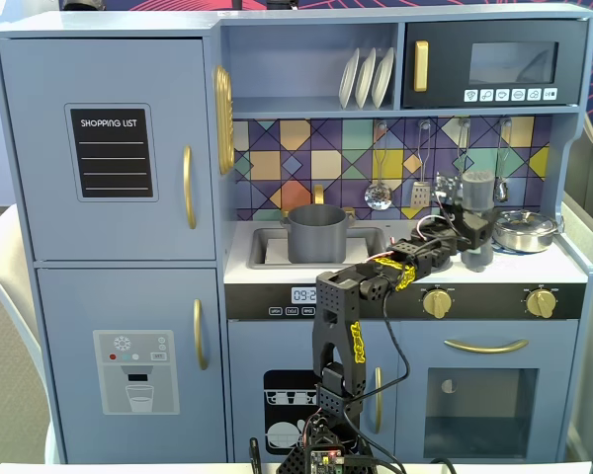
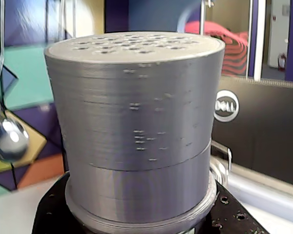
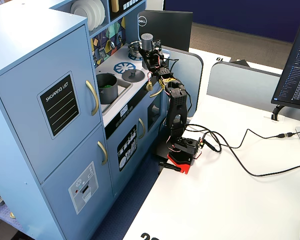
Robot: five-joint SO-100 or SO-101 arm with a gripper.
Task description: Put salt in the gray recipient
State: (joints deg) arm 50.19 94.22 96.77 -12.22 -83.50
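Observation:
The salt [image 1: 477, 190] is a tall gray shaker with a lighter cap. It stands upright at the right of the toy counter, next to the steel pan. My gripper [image 1: 477, 235] is shut around its middle. I cannot tell whether its base touches the counter. In the wrist view the salt [image 2: 136, 112] fills the frame with its holed cap on top, and the gripper's black jaws [image 2: 136, 222] clasp its middle. The gray recipient [image 1: 316, 233] is a dark-gray pot sitting in the sink, well left of the gripper. In the other fixed view the pot [image 3: 107, 87], the salt [image 3: 148, 41] and the gripper [image 3: 151, 54] all show.
A shiny steel pan [image 1: 525, 230] sits just right of the salt. A flat gray lid [image 3: 132, 75] lies on the stove burner between the salt and the pot. A ladle [image 1: 378, 195] and utensils hang on the tiled back wall. A shelf and microwave [image 1: 494, 64] overhang the counter.

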